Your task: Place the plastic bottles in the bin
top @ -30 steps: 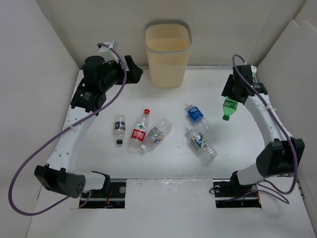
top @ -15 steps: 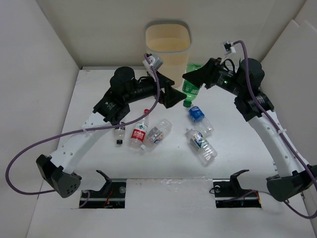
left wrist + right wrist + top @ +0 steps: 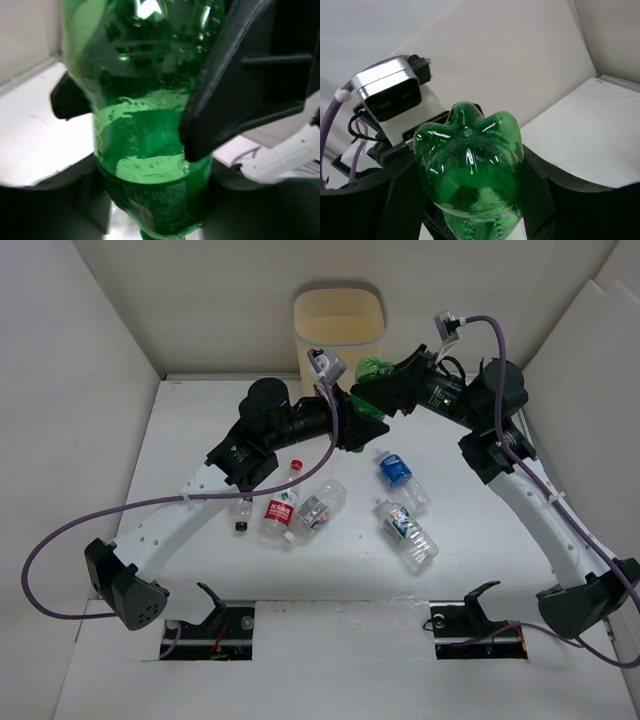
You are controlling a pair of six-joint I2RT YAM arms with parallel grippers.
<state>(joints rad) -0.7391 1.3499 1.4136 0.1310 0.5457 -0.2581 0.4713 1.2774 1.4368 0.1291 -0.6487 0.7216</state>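
White table [image 3: 330,585], boxed in by plain white walls [image 3: 70,390]. The bin [image 3: 340,292] stands against the far wall. Just in front of its right corner, the right gripper [image 3: 380,382] is clamped on the green bottle [image 3: 374,367], held base up in the air. The left gripper [image 3: 366,428] meets it from below; its jaws are closed on the bottle. Five clear bottles [image 3: 320,505] lie mid-table
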